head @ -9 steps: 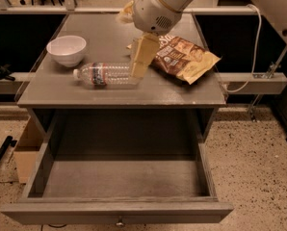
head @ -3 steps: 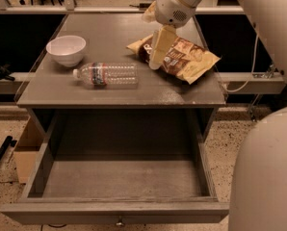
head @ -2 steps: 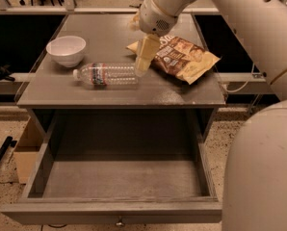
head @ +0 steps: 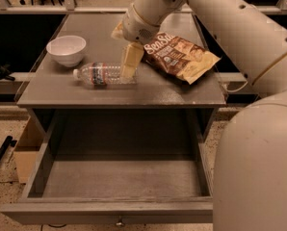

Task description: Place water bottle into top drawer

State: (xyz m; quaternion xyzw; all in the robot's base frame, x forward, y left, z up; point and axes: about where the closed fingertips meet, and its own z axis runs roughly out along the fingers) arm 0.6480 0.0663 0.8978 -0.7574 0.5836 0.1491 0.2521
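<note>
Camera view: pincer (head: 128, 69) at base of lying water bottle (head: 99, 74)

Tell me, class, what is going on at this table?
The robot arm reaches over the grey table, its gripper at the base end of the water bottle, which lies on its side. The top drawer below is pulled open, the bottle not yet in it. A white bowl and a snack bag sit nearby.

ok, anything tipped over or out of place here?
Only the water bottle: it lies on its side on the tabletop, cap toward the white bowl. The gripper is down at its base end. The snack bag lies flat; the top drawer is pulled open.
</note>
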